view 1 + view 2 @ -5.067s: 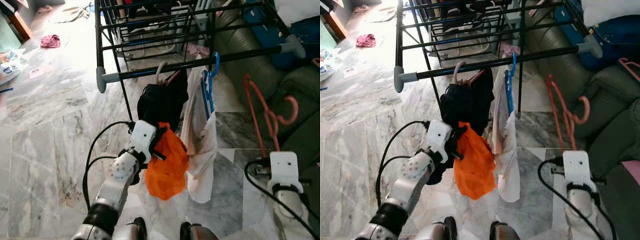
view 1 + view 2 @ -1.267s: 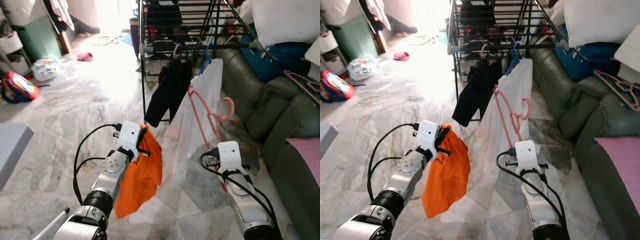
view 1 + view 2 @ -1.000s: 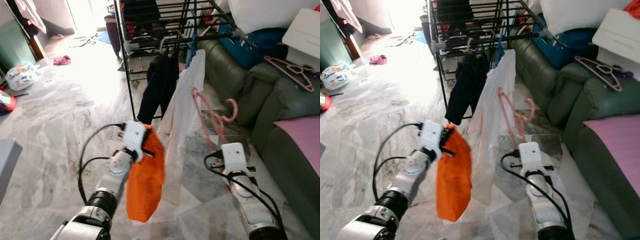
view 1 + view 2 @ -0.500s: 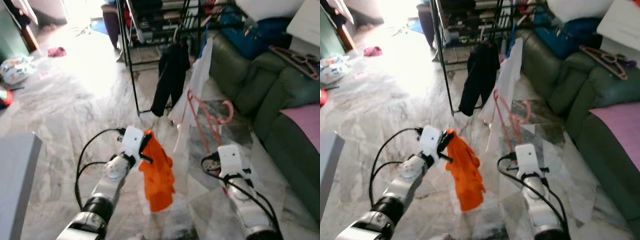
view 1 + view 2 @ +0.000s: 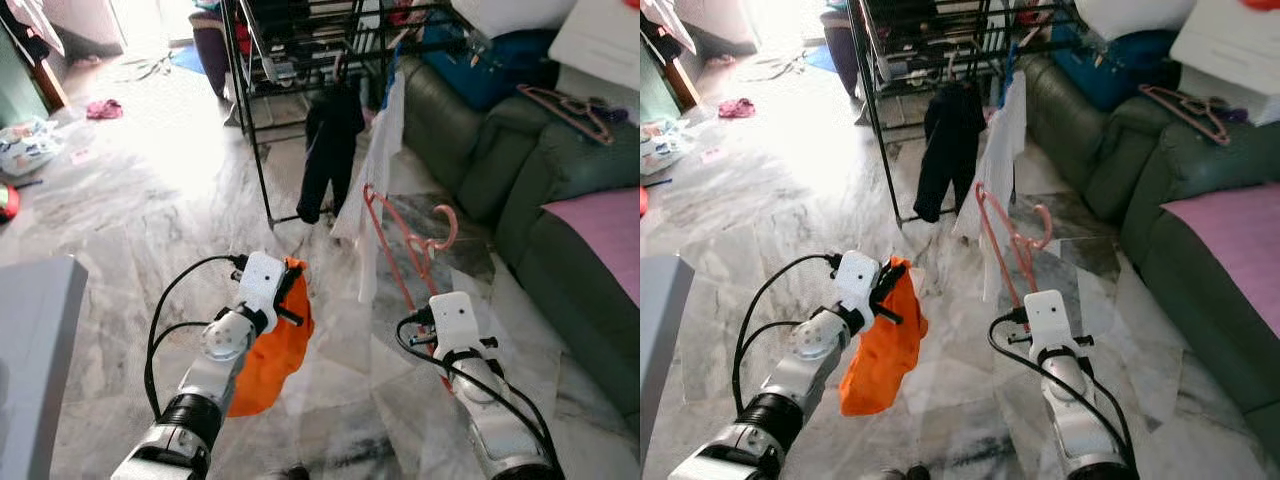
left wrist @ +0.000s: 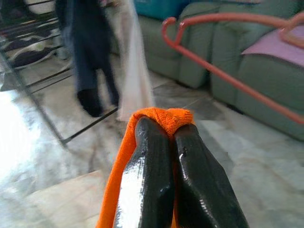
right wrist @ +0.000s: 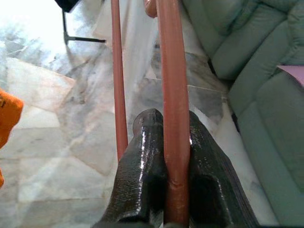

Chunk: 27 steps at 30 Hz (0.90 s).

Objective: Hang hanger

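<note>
We've got strong daylight pouring in from the far left, blowing out the marble floor (image 5: 150, 190) near the drying rack (image 5: 300, 60). The sofa (image 5: 520, 190) side sits dimmer. Head views look slightly soft. In the left wrist view the background is blurry, with the black fingers (image 6: 147, 190) catching glossy highlights.

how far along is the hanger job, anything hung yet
Done: a dark garment and a white one hang on the drying rack. In hand: the right gripper clamps the pink hanger; the left gripper pinches the orange cloth. Left: getting the pink hanger onto the rack.
</note>
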Motion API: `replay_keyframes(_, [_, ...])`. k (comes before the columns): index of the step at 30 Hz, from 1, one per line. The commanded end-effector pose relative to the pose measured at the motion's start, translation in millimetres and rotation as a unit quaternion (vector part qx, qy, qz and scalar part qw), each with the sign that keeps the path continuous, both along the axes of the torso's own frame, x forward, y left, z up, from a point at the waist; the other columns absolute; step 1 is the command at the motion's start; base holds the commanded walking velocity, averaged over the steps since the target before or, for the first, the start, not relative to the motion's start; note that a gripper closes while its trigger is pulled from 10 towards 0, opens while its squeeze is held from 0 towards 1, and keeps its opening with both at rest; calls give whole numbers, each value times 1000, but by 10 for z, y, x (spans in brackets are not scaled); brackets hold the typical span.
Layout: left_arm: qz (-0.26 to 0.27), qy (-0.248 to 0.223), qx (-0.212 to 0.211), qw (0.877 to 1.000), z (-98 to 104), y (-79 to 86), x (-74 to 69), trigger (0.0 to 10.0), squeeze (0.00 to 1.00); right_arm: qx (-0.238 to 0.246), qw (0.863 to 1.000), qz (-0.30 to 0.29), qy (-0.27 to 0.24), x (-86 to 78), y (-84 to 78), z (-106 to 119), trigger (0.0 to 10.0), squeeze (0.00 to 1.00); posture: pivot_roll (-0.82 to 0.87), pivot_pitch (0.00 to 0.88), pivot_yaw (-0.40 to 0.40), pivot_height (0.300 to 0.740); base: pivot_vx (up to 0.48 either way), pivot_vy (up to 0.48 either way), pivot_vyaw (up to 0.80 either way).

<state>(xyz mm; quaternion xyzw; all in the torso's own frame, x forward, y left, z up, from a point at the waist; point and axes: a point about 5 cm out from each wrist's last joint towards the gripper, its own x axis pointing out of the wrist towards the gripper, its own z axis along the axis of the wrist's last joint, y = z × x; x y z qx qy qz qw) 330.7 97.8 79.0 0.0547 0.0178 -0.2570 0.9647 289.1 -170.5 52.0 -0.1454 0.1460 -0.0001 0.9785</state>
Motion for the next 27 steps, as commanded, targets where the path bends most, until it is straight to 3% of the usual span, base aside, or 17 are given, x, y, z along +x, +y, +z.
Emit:
replay_keyframes(1, [-3,-13,-3,1000,68,20,22,10000,0,4,1000,2,-4,18,36,31,10000,0,-9,144,49,740,0,0,0])
replay_keyframes(5, [-12,-11,-5,1000,75,3,25,10000,0,4,1000,0,-4,19,32,30,10000,0,-12,143,57,740,0,0,0])
replay_keyframes(10, [-13,-16,-1,1000,89,10,28,10000,0,6,1000,-1,-2,3,45,12,10000,0,-11,143,58,740,0,-435,0])
replay_keyframes(27, [-7,-11,-8,1000,63,24,0,10000,0,5,1000,9,9,-38,52,-19,10000,0,-12,158,53,740,0,0,0])
